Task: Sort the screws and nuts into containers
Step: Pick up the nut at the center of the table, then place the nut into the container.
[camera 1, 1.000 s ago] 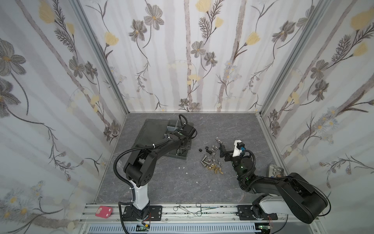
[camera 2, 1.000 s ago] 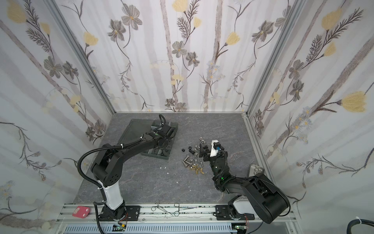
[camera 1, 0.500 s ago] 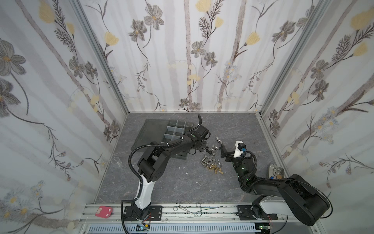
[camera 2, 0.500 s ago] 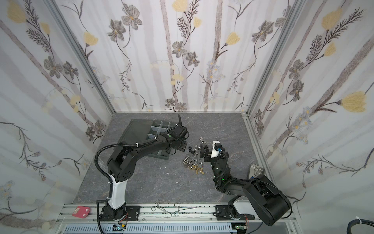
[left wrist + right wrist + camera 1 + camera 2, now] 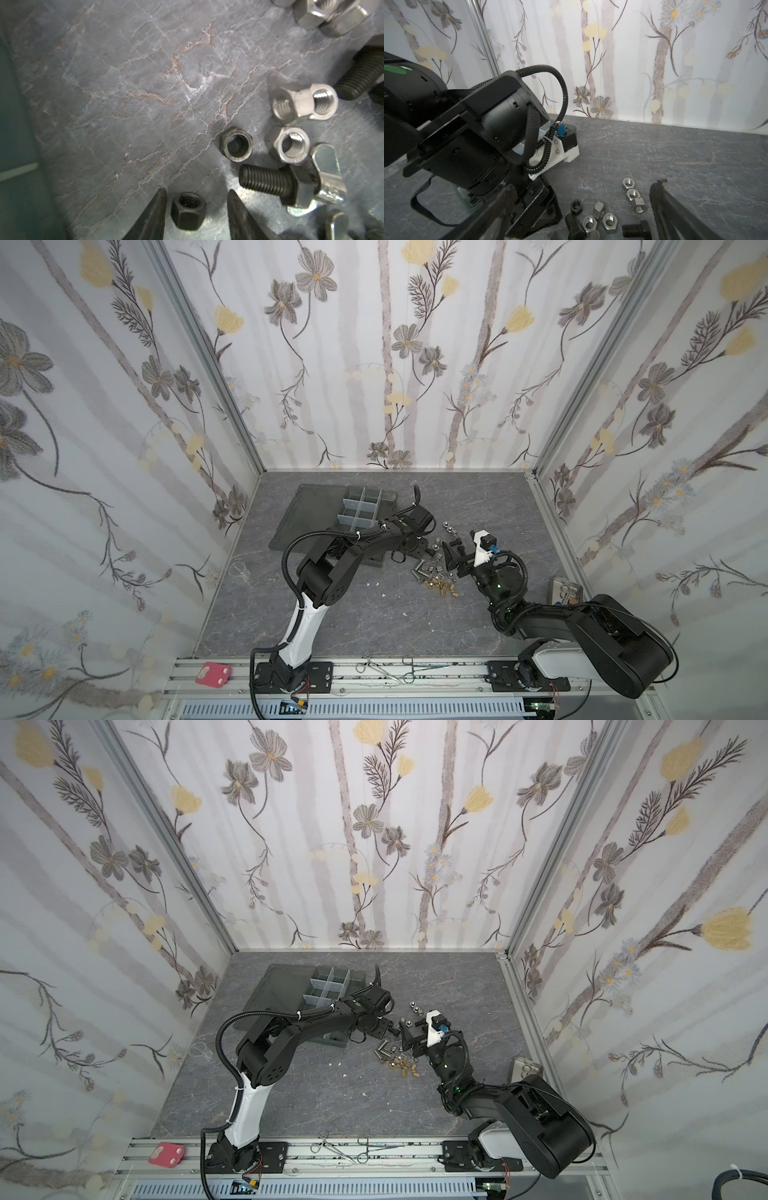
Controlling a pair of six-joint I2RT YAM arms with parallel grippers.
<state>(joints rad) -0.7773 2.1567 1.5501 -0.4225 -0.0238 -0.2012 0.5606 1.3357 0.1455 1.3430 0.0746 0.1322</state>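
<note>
Black nut [image 5: 188,211] sits on the table [image 5: 145,83] between the half-open fingers of the left gripper [image 5: 197,190], not touched yet. If they close crooked, the nut may pop out or bump the bolt [image 5: 268,185] close by. The right gripper [image 5: 585,184] is wide open and empty near the pile [image 5: 432,572].

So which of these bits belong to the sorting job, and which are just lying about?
Job: loose nuts and bolts; grey divided organizer box.
Lying about: metal tray with scissors; forceps on the front rail; red pad; white specks.
</note>
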